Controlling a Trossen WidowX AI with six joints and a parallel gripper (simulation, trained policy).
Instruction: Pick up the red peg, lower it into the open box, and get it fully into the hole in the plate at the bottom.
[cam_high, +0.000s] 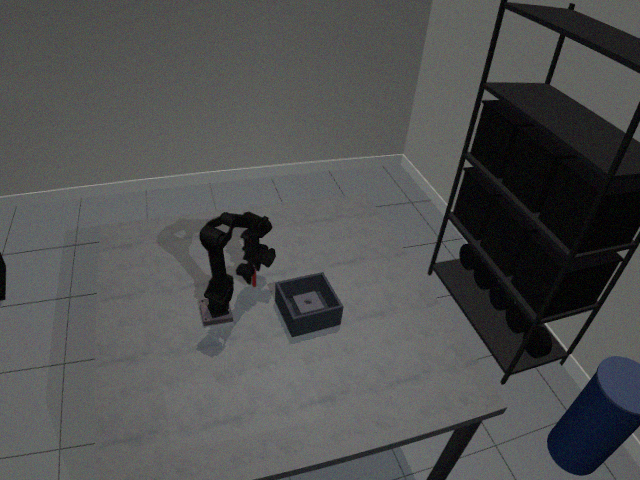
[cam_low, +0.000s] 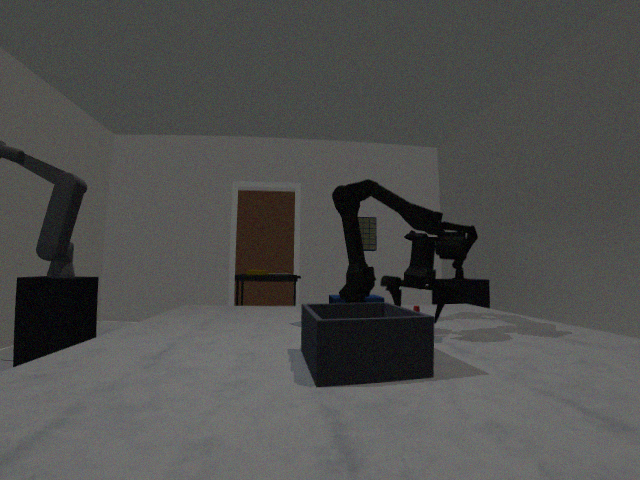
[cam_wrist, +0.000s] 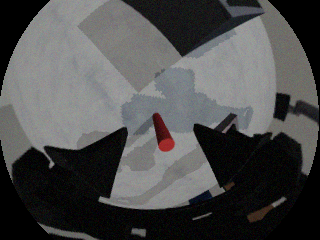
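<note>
While standing upright on the tabletop (cam_high: 258, 387) (cam_low: 206, 413) (cam_wrist: 60, 65), shows as a slim, plain red peg (cam_high: 254, 278) (cam_low: 416, 308) (cam_wrist: 162, 133) between the widely parted fingers of the hand (cam_high: 258, 273) (cam_low: 417, 313) (cam_wrist: 161, 128), ungripped; seen from outside, hides all but its top behind the open box (cam_high: 315, 322) (cam_low: 374, 348) (cam_wrist: 185, 30), itself cut off in the wrist view and nearby, with a holed plate (cam_high: 317, 304) inside.

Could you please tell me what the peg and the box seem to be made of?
The peg looks like painted wood or plastic: an even red, smooth-sided, with no bright glint. The box could be matt plastic or painted metal; its flat walls are plain dark grey, with no visible grain. The dim light leaves both open.
</note>
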